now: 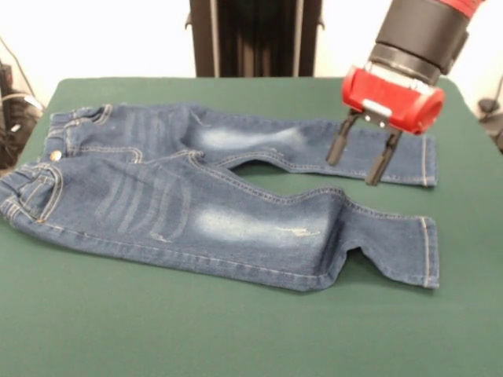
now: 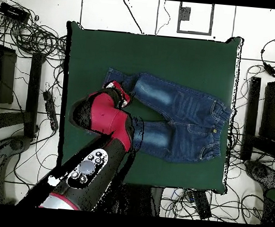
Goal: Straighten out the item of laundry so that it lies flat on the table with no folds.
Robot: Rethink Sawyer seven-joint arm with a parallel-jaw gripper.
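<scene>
The small dark blue jeans (image 1: 196, 196) lie spread on the green table (image 1: 236, 338), with the waistband at the left and both legs running right. The near leg has a kink and a fold at the knee (image 1: 338, 243). The far leg lies fairly straight. My gripper (image 1: 360, 157) is open and empty, with its fingertips (image 1: 337, 149) well above the far leg's shin near the hem. They do not touch the cloth. In the overhead view my arm (image 2: 104, 115) hides part of one leg of the jeans (image 2: 182, 113).
The robot's dark pedestal (image 1: 251, 35) stands behind the table's far edge. Cables and equipment (image 2: 38, 50) lie on the floor around the table (image 2: 169, 55).
</scene>
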